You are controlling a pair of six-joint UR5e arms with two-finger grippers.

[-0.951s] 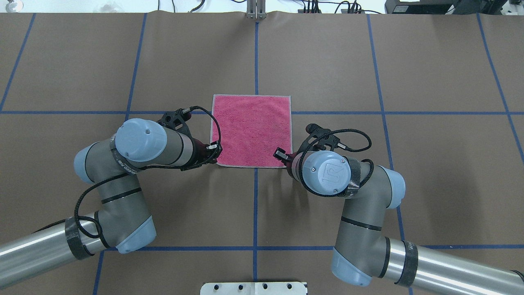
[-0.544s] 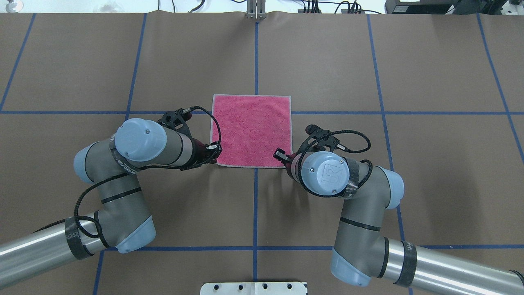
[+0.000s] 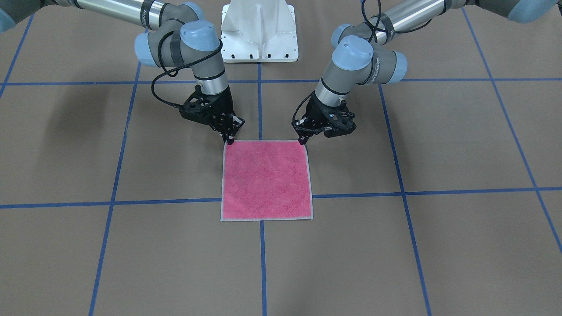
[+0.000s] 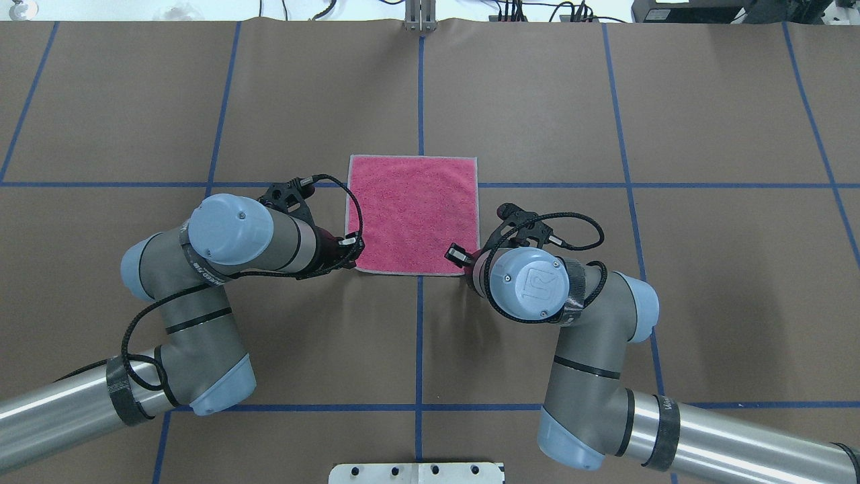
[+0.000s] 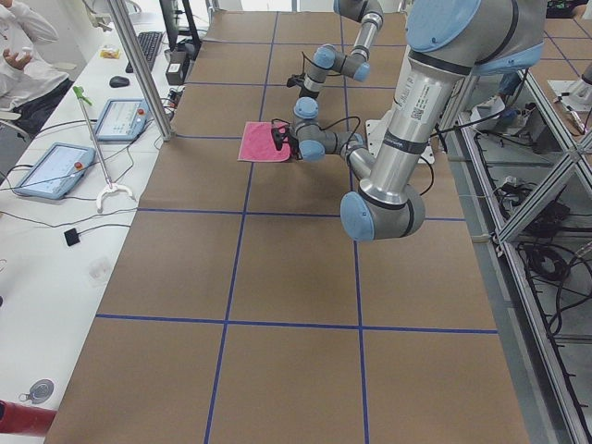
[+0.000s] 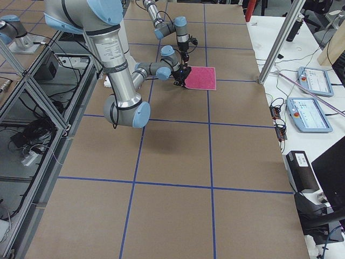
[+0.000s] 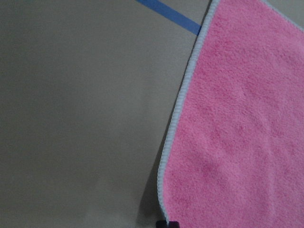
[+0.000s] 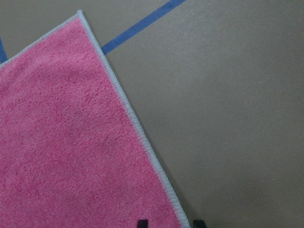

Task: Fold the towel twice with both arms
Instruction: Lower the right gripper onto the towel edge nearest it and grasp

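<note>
Fuzzy terry towel (image 3: 266, 180), matt paper table cover (image 3: 439, 145)

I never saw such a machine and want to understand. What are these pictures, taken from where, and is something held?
It is one robot with a left arm and a right arm at a brown table. The views: from above behind it, from the front, from each table end, and one camera on each wrist. A pink towel lies flat. The left claw and the right claw each stand at one towel corner on the robot's side. The right claw's tips straddle the towel's edge, apart; the left claw's grip I cannot tell. Nothing is lifted.
</note>
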